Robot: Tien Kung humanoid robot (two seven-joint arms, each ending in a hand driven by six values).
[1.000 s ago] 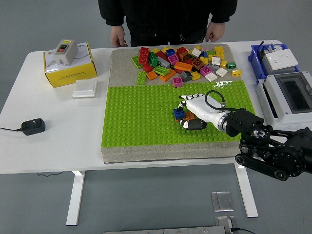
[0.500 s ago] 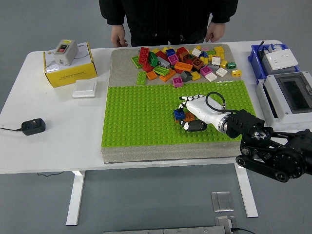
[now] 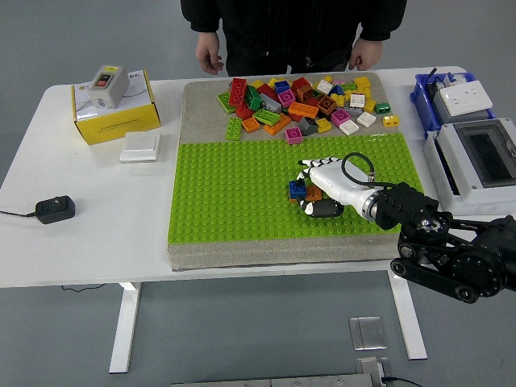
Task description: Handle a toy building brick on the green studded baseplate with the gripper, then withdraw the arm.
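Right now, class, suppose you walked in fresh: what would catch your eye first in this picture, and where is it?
The bright green baseplate fills the middle of the white table, and on it the right hand, white with black finger joints, curls around a small cluster of bricks. Behind it a heap of loose bricks lies on the grey board, just in front of a person in black.

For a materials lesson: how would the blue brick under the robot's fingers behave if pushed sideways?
The blue brick looks like rigid plastic, so probably stiff and light. Sitting on the studded baseplate, it would likely resist sliding. Boxy, so unlikely to roll.
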